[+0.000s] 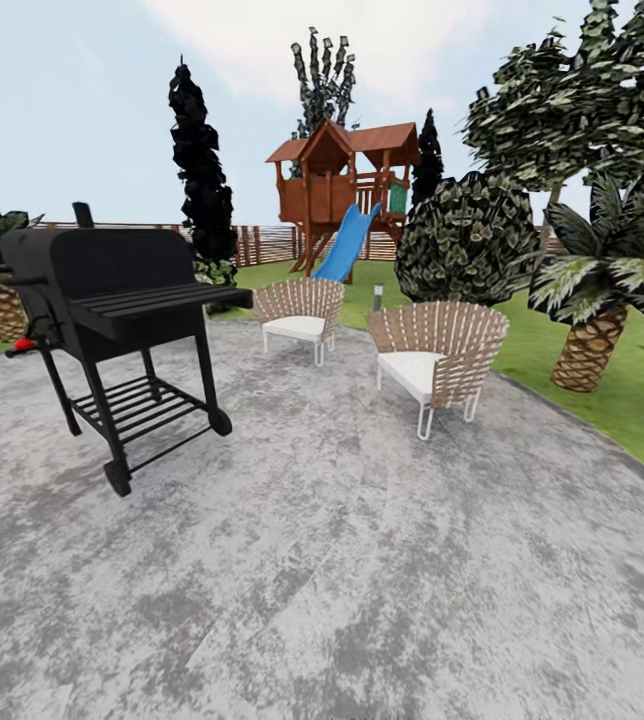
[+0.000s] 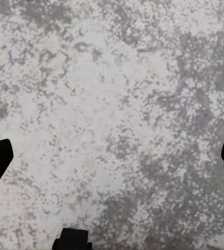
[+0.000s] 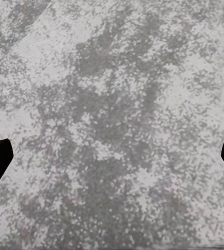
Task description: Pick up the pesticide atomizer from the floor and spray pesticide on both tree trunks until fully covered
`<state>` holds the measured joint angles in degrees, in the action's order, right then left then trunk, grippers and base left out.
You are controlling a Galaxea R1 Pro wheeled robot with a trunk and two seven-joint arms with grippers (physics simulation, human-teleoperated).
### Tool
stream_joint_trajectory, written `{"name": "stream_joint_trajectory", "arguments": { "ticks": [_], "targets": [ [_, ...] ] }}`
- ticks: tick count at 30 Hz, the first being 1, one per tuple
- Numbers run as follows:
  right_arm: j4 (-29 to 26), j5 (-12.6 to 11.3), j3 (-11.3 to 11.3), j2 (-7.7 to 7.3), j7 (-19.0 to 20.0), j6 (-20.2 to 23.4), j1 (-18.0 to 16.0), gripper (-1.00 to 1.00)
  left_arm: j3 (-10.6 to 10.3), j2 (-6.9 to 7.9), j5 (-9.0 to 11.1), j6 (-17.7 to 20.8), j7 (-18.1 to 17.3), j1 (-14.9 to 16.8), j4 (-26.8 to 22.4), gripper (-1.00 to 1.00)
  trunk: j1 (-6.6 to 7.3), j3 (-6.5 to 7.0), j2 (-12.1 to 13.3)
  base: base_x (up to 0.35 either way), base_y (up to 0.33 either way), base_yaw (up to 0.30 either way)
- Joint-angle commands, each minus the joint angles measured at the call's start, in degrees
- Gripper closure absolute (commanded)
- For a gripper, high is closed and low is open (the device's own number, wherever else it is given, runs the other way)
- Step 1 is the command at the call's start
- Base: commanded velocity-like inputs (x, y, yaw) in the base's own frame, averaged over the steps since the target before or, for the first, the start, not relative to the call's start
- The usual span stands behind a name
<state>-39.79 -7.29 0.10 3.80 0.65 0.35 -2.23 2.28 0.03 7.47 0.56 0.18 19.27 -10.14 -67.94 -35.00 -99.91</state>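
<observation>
Head view: grill (image 1: 112, 290), 2 chairs (image 1: 432, 355); wrists: mottled paving (image 2: 117, 104).

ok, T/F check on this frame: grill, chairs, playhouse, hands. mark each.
1. The black barbecue grill stands on the grey stone patio. True.
2. Three wicker chairs sit on the patio. False: two, the farther chair and the nearer chair.
3. The wooden playhouse has a blue slide. True.
4. The left hand grips a spray bottle. False: its fingertips sit wide apart over bare mottled paving, nothing between them.
5. The short palm grows out of the patio. False: it stands on the grass beside the patio.
6. The right hand is open over the paving. True.
</observation>
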Motion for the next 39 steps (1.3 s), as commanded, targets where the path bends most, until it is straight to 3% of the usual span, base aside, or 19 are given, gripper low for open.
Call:
{"name": "stream_joint_trajectory", "arguments": {
  "ticks": [1,17,39],
  "targets": [
    [-0.01,0.00,0.00,0.00,-0.01,0.00,-0.01,-1.00,0.07,-0.01,0.02,-0.01,0.00,0.02,0.02,-1.00,-0.23,-0.19,-0.42,0.000,0.000,-0.300],
    [0.15,0.00,-0.01,-0.02,-0.03,0.00,-0.04,-1.00,0.36,-0.03,0.09,-0.03,-0.01,0.07,0.21,-1.00,-3.74,-3.06,-6.83,0.000,0.000,-0.287],
    [-1.59,0.09,-0.36,-0.19,-0.21,0.35,-0.01,-1.00,0.36,-0.03,0.05,-0.03,-0.01,0.07,0.26,-1.00,-8.57,-7.69,-15.66,0.000,0.000,-0.132]
  ]
}}
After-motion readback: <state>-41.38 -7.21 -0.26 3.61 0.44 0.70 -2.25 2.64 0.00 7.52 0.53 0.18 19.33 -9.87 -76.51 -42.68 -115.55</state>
